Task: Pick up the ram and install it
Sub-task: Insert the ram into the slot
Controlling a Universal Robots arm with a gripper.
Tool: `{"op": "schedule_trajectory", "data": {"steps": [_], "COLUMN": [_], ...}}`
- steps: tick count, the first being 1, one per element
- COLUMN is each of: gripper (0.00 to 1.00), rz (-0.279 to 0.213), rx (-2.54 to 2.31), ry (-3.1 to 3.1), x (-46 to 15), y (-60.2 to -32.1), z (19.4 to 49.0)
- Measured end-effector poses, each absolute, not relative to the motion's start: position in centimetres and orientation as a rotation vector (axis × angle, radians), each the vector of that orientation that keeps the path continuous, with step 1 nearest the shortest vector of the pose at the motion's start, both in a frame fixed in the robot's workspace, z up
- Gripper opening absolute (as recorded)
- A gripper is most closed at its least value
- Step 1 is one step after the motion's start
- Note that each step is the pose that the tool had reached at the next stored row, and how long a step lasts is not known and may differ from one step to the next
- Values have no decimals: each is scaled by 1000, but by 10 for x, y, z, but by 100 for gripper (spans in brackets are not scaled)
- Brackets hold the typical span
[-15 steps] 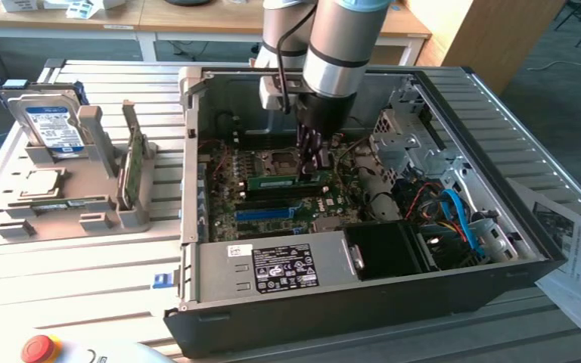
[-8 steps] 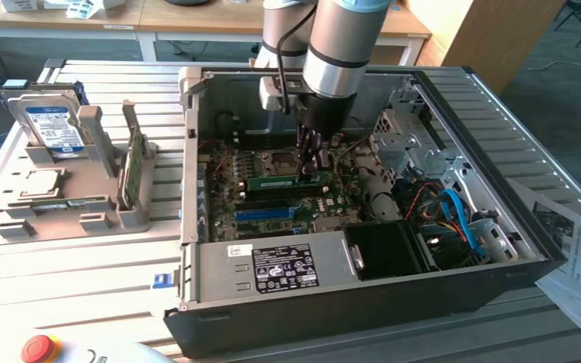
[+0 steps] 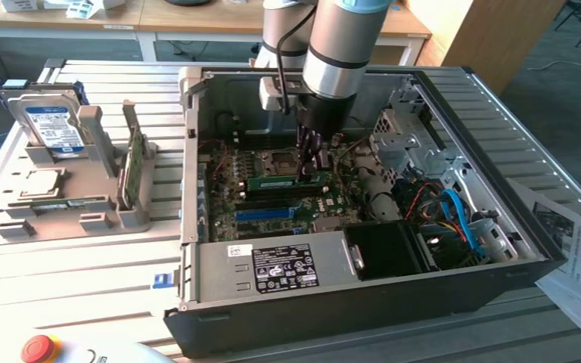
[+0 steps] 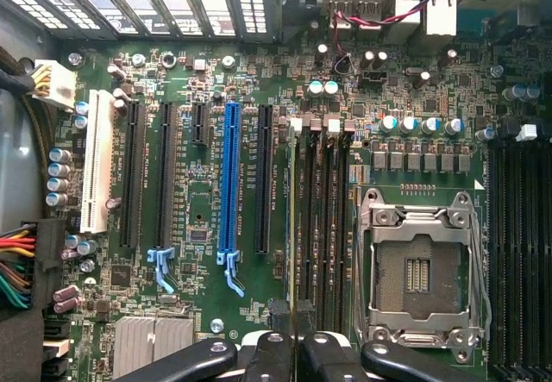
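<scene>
The install step is in hand. The black-fingered gripper (image 3: 316,171) on the grey arm is hanging deep inside the open black metal computer case (image 3: 371,306). It is clenching the long, narrow green circuit-board ram (image 3: 287,181) by its upper edge.

In the wrist view the gripper (image 4: 293,352) is pinching tight on the ram (image 4: 293,227), which is showing edge-on as a thin pale line. That line is running along the row of long black memory slots (image 4: 323,227) on the green motherboard (image 4: 198,166), near the empty silver-framed processor socket (image 4: 420,266). The ram is sitting low over the slot farthest from that socket (whether it is already touching the slot I cannot tell).

In the exterior view the ram is lying level as a green strip with its flat, pale-labelled face toward the camera. Any chips on it are too small to make out.

By my judgement, seating it is calling for the lower edge to be lined up along the slot's whole length, with the stick held upright. It is then calling for a straight, even press downward, since a tilted stick would likely bind at one end.
</scene>
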State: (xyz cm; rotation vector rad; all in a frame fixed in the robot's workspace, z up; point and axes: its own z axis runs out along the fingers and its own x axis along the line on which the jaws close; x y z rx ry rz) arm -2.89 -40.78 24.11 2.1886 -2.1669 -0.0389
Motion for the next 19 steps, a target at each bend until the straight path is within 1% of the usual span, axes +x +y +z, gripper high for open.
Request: {"op": "schedule_trajectory", "data": {"steps": [19], "gripper": [12], "rz": [-37], "rx": [2185], "ry": [-2178], "x": [-29], "y": [-408], "z": [240]}}
